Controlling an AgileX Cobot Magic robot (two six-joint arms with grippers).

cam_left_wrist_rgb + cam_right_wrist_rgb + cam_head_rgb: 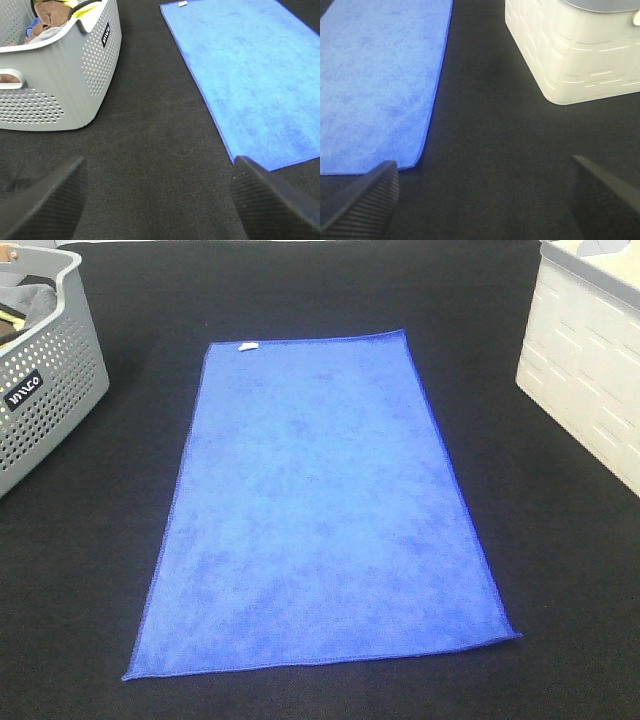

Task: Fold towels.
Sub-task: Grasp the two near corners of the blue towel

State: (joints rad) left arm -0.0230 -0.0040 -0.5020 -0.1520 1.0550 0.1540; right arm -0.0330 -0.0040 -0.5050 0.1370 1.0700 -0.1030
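Observation:
A royal-blue towel (320, 510) lies flat and unfolded on the black table cloth, long side running away from me, with a small white tag (248, 345) at its far left corner. The towel (255, 75) also shows in the left wrist view, and the towel (375, 85) in the right wrist view. Neither arm appears in the exterior high view. My left gripper (160, 200) hovers open over bare black cloth off the towel's near left corner. Off the near right corner, my right gripper (485, 200) is open too, holding nothing.
A grey perforated basket (45, 390) with cloths inside stands at the far left; the basket (60, 85) is close to the left gripper. A white slotted bin (590, 370) stands at the far right, and the bin (575, 55) is beyond the right gripper.

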